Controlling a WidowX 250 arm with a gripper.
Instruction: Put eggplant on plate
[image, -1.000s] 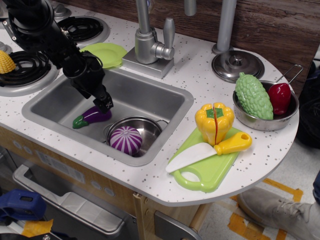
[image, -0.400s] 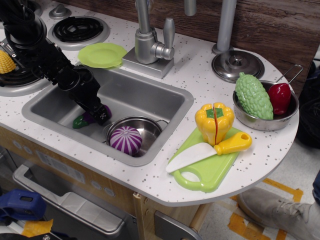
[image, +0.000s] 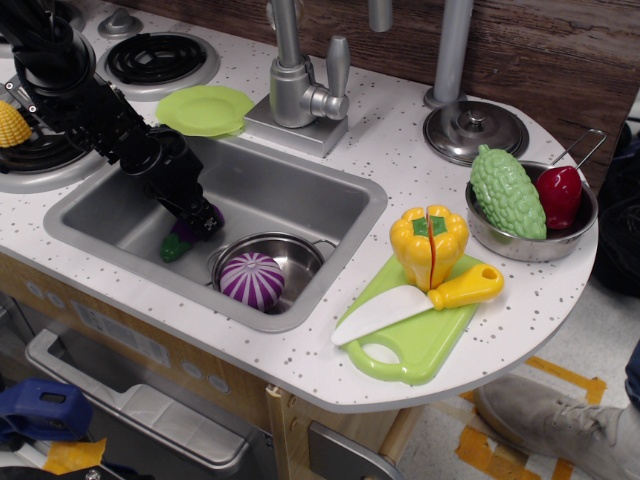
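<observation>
The purple eggplant (image: 183, 238) is in the sink (image: 300, 195), near its left front. It is tilted, with its green stem end pointing down and to the left, and the rest is hidden by the fingers. My black gripper (image: 202, 222) reaches down into the sink from the upper left, and its fingers are closed around the eggplant's purple end. The lime-green plate (image: 205, 108) lies on the counter behind the sink, left of the faucet, with nothing on it.
A steel pot (image: 300, 255) holding a purple-and-white striped ball (image: 252, 280) sits in the sink just right of the gripper. The faucet (image: 297, 85) stands beside the plate. A corn cob (image: 12, 122) lies on the left burner. A cutting board (image: 420, 340), a yellow pepper (image: 430, 245), a steel lid (image: 476, 128) and a bowl of vegetables (image: 530, 215) are on the right.
My gripper came down onto the eggplant and closed on it. The eggplant turned from lying flat to tilted, with its stem end pointing down.
</observation>
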